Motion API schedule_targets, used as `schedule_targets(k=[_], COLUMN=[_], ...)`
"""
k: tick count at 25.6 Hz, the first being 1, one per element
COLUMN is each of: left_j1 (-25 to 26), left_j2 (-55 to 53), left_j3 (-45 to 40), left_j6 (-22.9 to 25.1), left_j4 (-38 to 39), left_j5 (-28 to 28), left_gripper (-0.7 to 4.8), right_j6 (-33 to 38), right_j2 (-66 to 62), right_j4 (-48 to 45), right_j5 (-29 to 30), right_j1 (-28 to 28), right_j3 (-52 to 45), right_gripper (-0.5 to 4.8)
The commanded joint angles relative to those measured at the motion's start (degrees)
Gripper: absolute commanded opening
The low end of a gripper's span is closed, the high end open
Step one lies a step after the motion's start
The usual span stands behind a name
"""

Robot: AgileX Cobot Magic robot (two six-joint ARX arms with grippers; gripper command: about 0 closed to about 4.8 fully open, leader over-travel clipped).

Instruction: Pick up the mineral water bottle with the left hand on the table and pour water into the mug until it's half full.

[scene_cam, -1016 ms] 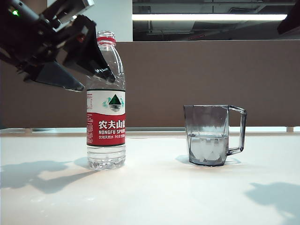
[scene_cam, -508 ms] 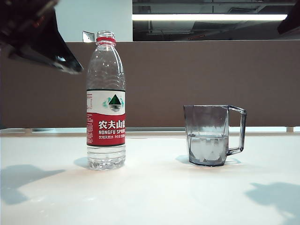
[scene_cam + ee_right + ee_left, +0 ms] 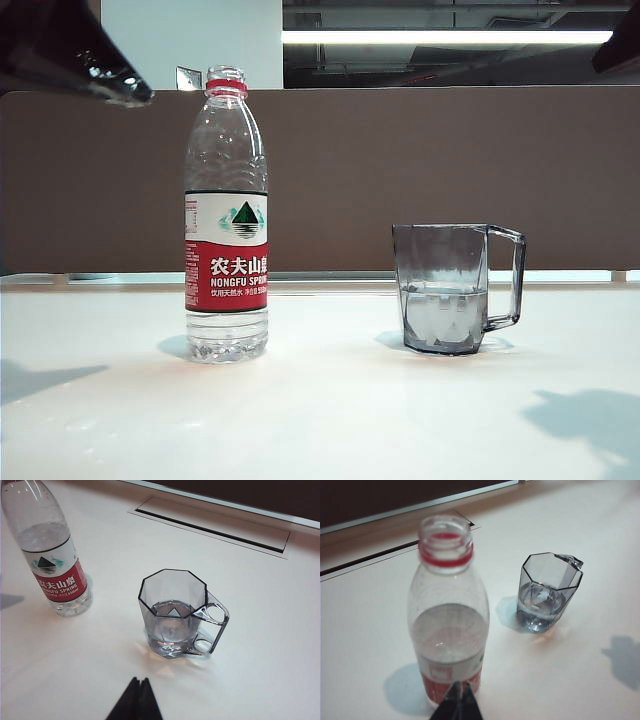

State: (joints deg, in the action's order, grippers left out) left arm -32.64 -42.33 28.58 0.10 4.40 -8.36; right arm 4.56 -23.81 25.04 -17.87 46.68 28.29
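The mineral water bottle stands upright and uncapped on the white table, left of the mug. The mug is grey-tinted and its lower part holds water. My left gripper hangs shut and empty at the upper left, clear of the bottle and about level with its neck. In the left wrist view its closed tips point at the bottle, with the mug beyond. In the right wrist view my right gripper is shut and empty, above the table, short of the mug and the bottle.
A brown partition runs behind the table's far edge. A long slot is set into the tabletop beyond the mug. A dark piece of the right arm shows at the top right corner.
My left gripper stood open around the bottle's upper part. It has drawn back up and to the left and closed. The bottle and mug have not moved.
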Motion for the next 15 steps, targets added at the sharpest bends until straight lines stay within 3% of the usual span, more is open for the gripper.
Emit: schedule_targets(k=[1, 15], left_j1=[-0.02, 0.09], left_j2=[5.01, 24.00], left_j3=[-4.46, -13.99], left_j6=[-1.05, 0.02], left_j4=[-3.61, -3.98], left_j5=[0.81, 9.88], left_gripper=[-0.06, -0.06], right_j6=[0.15, 0.15], right_j2=[0.07, 0.07], right_j4=[-0.81, -0.81], right_j5=[-0.13, -0.11], right_j1=[0.02, 0.02], right_j3=[0.39, 0.39], right_gripper=[-0.01, -0.01])
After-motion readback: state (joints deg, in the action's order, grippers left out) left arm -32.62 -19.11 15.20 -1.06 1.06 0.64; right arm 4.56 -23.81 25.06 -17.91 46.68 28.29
